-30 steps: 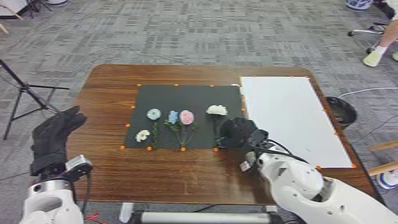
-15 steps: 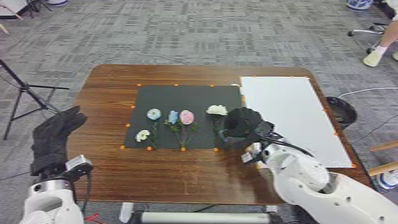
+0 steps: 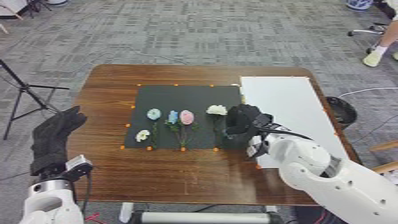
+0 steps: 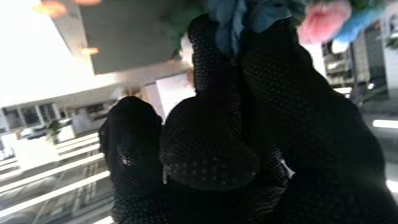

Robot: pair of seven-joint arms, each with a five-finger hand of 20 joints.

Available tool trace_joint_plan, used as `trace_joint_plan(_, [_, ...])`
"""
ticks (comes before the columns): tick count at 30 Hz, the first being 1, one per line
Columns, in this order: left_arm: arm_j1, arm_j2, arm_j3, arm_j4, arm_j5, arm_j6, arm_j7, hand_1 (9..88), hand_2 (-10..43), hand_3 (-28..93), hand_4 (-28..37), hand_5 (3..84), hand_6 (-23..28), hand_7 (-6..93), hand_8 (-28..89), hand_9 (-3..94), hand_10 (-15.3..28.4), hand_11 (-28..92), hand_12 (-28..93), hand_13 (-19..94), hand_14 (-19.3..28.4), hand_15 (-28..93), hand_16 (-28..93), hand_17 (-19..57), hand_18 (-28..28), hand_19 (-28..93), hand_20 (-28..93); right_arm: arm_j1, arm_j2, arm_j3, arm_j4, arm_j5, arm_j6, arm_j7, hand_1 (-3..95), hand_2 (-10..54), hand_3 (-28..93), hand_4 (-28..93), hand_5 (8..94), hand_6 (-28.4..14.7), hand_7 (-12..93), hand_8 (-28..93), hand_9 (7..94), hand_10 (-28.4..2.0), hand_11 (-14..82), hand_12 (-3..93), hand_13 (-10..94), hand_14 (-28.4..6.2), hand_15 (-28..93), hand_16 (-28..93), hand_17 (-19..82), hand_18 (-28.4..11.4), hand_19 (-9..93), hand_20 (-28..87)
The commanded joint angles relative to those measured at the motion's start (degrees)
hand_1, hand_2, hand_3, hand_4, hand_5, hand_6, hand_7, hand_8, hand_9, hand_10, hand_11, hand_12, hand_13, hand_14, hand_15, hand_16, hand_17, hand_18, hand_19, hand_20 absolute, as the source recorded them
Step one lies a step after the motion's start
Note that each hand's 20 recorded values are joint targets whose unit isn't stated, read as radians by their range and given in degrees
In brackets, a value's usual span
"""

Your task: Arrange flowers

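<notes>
- The dusky blue flower [image 4: 269,18] is at your right robot hand [image 3: 243,117], by the fingertips, over the right-hand part of the dark mat [image 3: 197,95].
- In the right wrist view that robot hand [image 4: 213,160] has its fingers and thumb curled round the flower, only narrowly open.
- Just beside it, on its left in the head view, you have the large white flower [image 3: 217,109], its head uppermost.
- Near the mat's middle, the pink flower [image 3: 187,117] lies right beside the blue flower [image 3: 173,117], with green stems running down toward the mat's near edge.
- Left of those you see the pale blue flower [image 3: 154,114], and nearer you, by the mat's left side, the small white flower [image 3: 143,135].
- Small orange markers [image 3: 123,147] line the mat's edges on the brown surface [image 3: 169,175].
- To the right of the mat lies the white board [image 3: 280,100].
- Your left robot hand [image 3: 55,132] is at the surface's left side, well apart from the flowers, fingers extended and holding nothing.
</notes>
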Motion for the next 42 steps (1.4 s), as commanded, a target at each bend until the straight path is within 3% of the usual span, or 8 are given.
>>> trace_joint_plan(1, [0.46,-0.27,-0.15,-0.43,0.22,-0.74,-0.47,27.8,9.0,67,-28.3,54.5,2.1,17.5,-7,53.3,15.1,25,13,44,18.9,25,0,9.8,12.9,15,21,2.89,0.67,-1.68,0.71,-1.48,-0.82,-0.88,60.8,-9.5,55,-17,74.5,0.8,27,19,81.3,-9.9,8.6,44.8,89,-0.2,68,34,59,-17.0,93,62])
trace_joint_plan(10, [0.46,-0.11,-0.26,-0.42,0.24,-0.96,-0.76,27.9,9.0,67,-28.3,54.2,2.2,17.5,-7,53.4,15.1,25,13,44,18.9,25,0,9.7,12.9,15,21,3.88,1.16,-0.01,0.2,-0.66,-5.04,-1.13,56.5,-9.5,56,-15,69.8,0.2,22,16,74.7,-11.0,13.1,34.1,88,-0.4,68,34,59,-16.8,93,62])
trace_joint_plan(14, [0.71,-0.15,-0.43,-0.54,0.3,-1.0,-0.81,27.8,8.9,67,-28.3,54.2,2.2,17.4,-7,53.4,15.0,25,13,44,19.0,25,0,9.7,12.9,15,21,3.86,1.38,1.21,-0.51,-0.38,-8.15,-0.94,45.9,-9.5,66,-16,62.7,0.9,19,-5,67.0,-11.8,15.4,19.9,87,-1.2,67,33,58,-16.7,93,60])
trace_joint_plan(26, [0.28,0.29,-0.08,-0.45,0.21,-1.08,-0.51,27.9,8.8,67,-28.3,54.0,2.1,17.5,-7,53.2,15.0,25,13,44,18.9,25,0,9.6,13.0,15,21,-1.0,1.99,19.0,-5.17,2.63,-12.52,-1.92,36.3,-9.5,65,-14,54.6,-0.5,13,-6,55.8,-15.1,7.8,18.3,82,-4.1,64,31,51,-18.5,92,54])
trace_joint_plan(28, [0.11,0.63,-0.23,-0.46,0.2,-1.17,-0.55,27.9,8.9,67,-28.3,54.0,2.1,17.5,-7,53.2,15.0,25,13,44,19.0,25,0,9.6,13.0,15,21,-5.26,0.17,27.95,-6.57,9.55,-13.0,-3.11,28.9,-8.0,65,-12,52.8,-2.2,11,-5,51.5,-16.8,7.0,18.9,72,-10.8,54,28,39,-21.6,79,50])
trace_joint_plan(31, [0.12,0.82,-0.4,-0.74,0.18,-1.37,-0.38,27.9,8.8,67,-28.3,54.0,2.1,17.5,-7,53.1,15.0,25,13,44,19.0,25,0,9.6,13.0,15,21,-13.38,-4.2,42.0,-8.44,27.77,-14.25,-7.3,26.2,-4.2,65,-13,52.2,-2.8,11,-5,49.3,-17.0,6.4,18.7,58,-15.7,39,25,27,-21.3,61,46])
trace_joint_plan(35, [0.64,0.57,-0.8,-1.15,0.31,-2.02,-0.12,27.9,8.9,67,-28.3,54.1,2.0,17.6,-7,53.4,15.1,25,13,44,18.9,25,0,9.7,13.0,15,21,-21.97,-11.14,49.97,-11.04,52.36,-7.96,-12.21,20.2,0.9,66,-15,50.8,-1.9,10,-6,47.2,-15.4,5.7,16.2,43,-17.3,13,27,20,-16.9,30,33])
trace_joint_plan(42, [1.15,-0.2,-0.14,-1.15,0.81,-3.17,0.61,27.6,9.1,66,-28.3,54.5,2.0,17.3,-7,53.5,15.2,25,13,44,19.0,24,0,9.9,12.5,14,20,-32.29,-26.21,55.04,-11.32,54.49,-5.88,-19.31,8.3,5.7,67,-16,36.7,-1.7,3,-5,35.8,-14.6,2.6,11.9,26,-15.3,4,19,13,-14.8,9,24])
